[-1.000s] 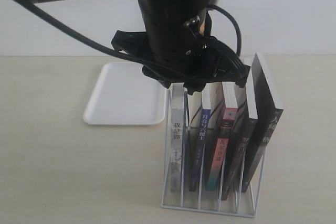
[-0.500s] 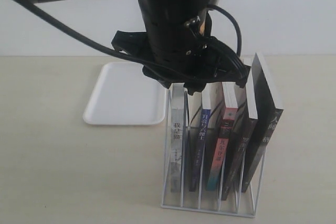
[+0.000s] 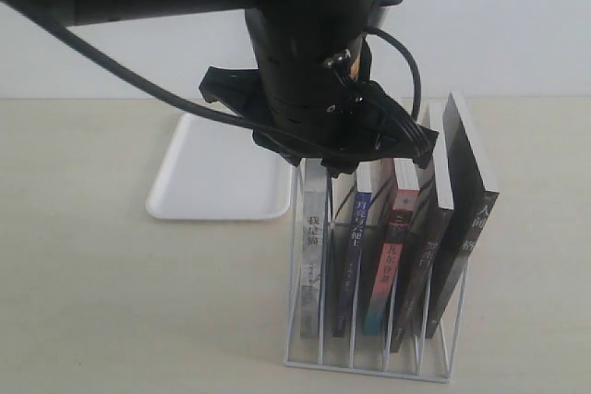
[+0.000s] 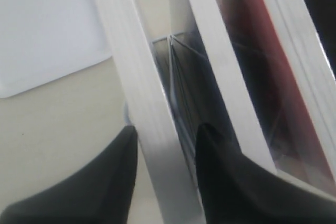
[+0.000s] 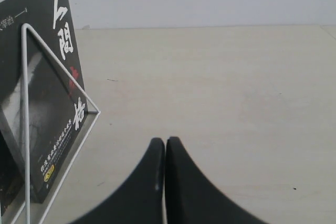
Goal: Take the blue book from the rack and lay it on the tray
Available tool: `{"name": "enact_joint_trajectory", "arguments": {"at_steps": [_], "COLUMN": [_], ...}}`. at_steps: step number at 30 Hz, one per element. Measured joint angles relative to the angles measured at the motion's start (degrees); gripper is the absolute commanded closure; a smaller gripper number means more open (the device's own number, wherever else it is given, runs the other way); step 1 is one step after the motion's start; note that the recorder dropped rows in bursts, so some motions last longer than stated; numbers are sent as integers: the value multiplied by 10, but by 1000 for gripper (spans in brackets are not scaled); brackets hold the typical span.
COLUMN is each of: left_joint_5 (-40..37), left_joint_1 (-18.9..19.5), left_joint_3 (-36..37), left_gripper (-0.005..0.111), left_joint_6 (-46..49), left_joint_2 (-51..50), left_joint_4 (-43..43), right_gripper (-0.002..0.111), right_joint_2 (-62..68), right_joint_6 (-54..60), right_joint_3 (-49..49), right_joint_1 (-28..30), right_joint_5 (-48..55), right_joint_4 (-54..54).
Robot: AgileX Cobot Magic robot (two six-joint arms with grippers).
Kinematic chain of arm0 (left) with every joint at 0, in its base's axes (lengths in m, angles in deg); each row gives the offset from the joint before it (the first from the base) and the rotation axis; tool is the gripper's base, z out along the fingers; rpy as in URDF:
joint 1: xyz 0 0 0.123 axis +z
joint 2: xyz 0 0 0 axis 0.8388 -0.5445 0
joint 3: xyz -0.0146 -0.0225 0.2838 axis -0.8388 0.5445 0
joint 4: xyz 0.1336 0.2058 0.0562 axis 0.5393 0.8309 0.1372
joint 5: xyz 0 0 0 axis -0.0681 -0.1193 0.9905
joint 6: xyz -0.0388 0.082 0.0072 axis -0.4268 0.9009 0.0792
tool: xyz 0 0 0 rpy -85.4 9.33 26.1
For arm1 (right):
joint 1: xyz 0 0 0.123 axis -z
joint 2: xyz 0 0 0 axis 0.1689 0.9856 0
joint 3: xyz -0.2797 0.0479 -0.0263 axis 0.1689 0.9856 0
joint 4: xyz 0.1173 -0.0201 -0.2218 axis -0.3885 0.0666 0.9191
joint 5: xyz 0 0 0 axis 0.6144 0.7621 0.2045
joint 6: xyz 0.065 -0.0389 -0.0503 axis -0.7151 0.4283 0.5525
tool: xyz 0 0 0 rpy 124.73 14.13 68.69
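The white wire rack (image 3: 369, 371) holds several upright books. The blue book (image 3: 354, 256) stands second from the left, showing its dark-blue spine with pale characters. My left arm (image 3: 314, 71) hangs over the rack's far end and hides its own gripper there. In the left wrist view my left gripper (image 4: 167, 129) is open and straddles the pale page edge of the grey-spined book (image 4: 147, 103), the one nearest the white tray (image 4: 47, 24). The tray (image 3: 217, 173) lies flat, left of the rack. My right gripper (image 5: 166, 141) is shut, above bare table.
A red-and-teal-spined book (image 3: 388, 256) and two black-covered books (image 3: 466, 219) fill the rack's right slots. The outer black book (image 5: 47, 103) and a wire divider (image 5: 25, 129) show beside my right gripper. A pale wall runs behind the wooden table (image 3: 111, 302).
My left arm has come down a little over the rack and now covers the top of the grey-spined book. Books, rack and tray have not moved.
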Motion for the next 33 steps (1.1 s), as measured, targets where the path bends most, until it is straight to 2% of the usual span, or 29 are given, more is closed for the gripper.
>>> {"name": "enact_joint_trajectory", "arguments": {"at_steps": [8, 26, 33], "left_joint_5": [0, -13, -27], "left_joint_1": [0, 0, 0], "left_joint_3": [0, 3, -43], "left_gripper": [96, 97, 97], "left_joint_6": [-8, -13, -12], "left_joint_2": [0, 30, 69], "left_joint_4": [5, 6, -3], "right_gripper": [108, 108, 108], "right_joint_2": [0, 0, 0], "right_joint_6": [0, 0, 0], "right_joint_3": [0, 0, 0], "right_joint_1": [0, 0, 0], "right_joint_5": [0, 0, 0], "right_joint_4": [0, 0, 0]}}
